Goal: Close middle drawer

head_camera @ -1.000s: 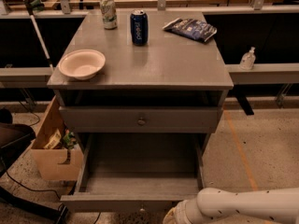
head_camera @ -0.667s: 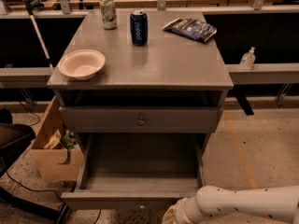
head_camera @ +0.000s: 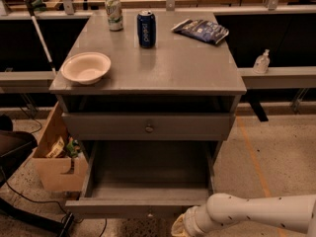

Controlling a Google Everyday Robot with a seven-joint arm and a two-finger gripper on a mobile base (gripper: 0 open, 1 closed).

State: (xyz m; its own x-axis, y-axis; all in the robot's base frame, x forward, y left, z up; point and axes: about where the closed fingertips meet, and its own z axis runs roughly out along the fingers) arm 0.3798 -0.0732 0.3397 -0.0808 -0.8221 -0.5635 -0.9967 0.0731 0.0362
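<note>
The middle drawer point(head_camera: 148, 207) is pulled far out of the grey cabinet; its inside is bare and its front edge lies near the bottom of the view. Above it sits the taller-fronted drawer point(head_camera: 148, 126) with a bright round knob point(head_camera: 149, 128), nearly flush. The lowest drawer is hidden under the open one. My gripper point(head_camera: 180, 228) is at the bottom edge, at the end of my white arm point(head_camera: 256, 212) that comes in from the right. It is just in front of the open drawer's front, right of its centre, and mostly cut off by the frame.
On the cabinet top point(head_camera: 187, 68) stand a white bowl point(head_camera: 86, 67), a blue can point(head_camera: 146, 28), a pale can point(head_camera: 114, 13) and a dark snack bag point(head_camera: 200, 30). A cardboard box point(head_camera: 54, 157) sits on the floor to the left, with a dark chair base point(head_camera: 19, 181) beside it.
My arm and gripper have edged slightly forward, toward the cabinet. The drawer itself has moved slightly inward.
</note>
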